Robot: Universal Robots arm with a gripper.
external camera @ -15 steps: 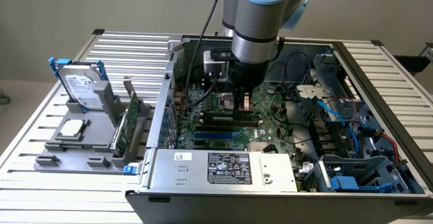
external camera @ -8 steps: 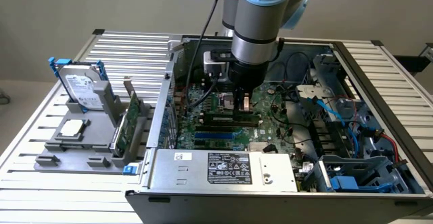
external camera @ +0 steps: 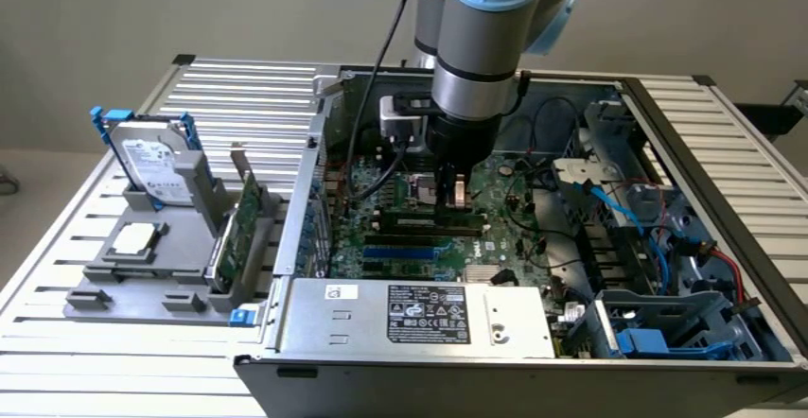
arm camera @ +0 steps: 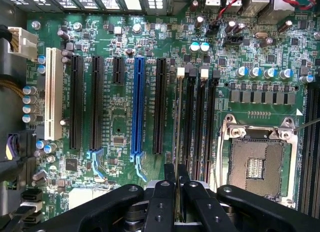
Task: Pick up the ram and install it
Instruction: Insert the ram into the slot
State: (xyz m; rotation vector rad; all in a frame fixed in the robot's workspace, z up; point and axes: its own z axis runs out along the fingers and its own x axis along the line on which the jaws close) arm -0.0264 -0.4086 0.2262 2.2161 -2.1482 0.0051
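Fingers (arm camera: pixel 169 174), black and two-pronged, are nearly closed and pinch the long, thin dark-green ram (arm camera: pixel 178 122) by its two flat faces. The ram is seen edge-on, lined up along a black memory slot with a white latch (arm camera: pixel 181 70). That slot is the outermost of four parallel memory slots lying just beside the square silver CPU socket (arm camera: pixel 257 167), which is empty. Whether the ram's lower edge already sits in the slot or is just above it cannot be told.

Farther from the CPU socket, past the memory slots, a long blue expansion slot (arm camera: pixel 137 106) lies on the green motherboard (arm camera: pixel 115 122), with black slots on either side of it and a white slot (arm camera: pixel 51 99) farther still.

In the exterior view the grey and light-blue robot arm (external camera: pixel 474 59) reaches straight down into the open grey metal computer case (external camera: pixel 378 380), close above the CPU socket. A silver power supply box (external camera: pixel 417 319) fills the case corner away from the socket, beyond the expansion slots.

Well apart from the CPU socket, outside the case toward the exterior view's left, a grey holder (external camera: pixel 151 281) on the slatted aluminium counter (external camera: pixel 76 342) carries an upright silver hard drive (external camera: pixel 151 163), a large green expansion card (external camera: pixel 240 224) standing on edge, and a square silver CPU chip (external camera: pixel 132 240) lying flat.
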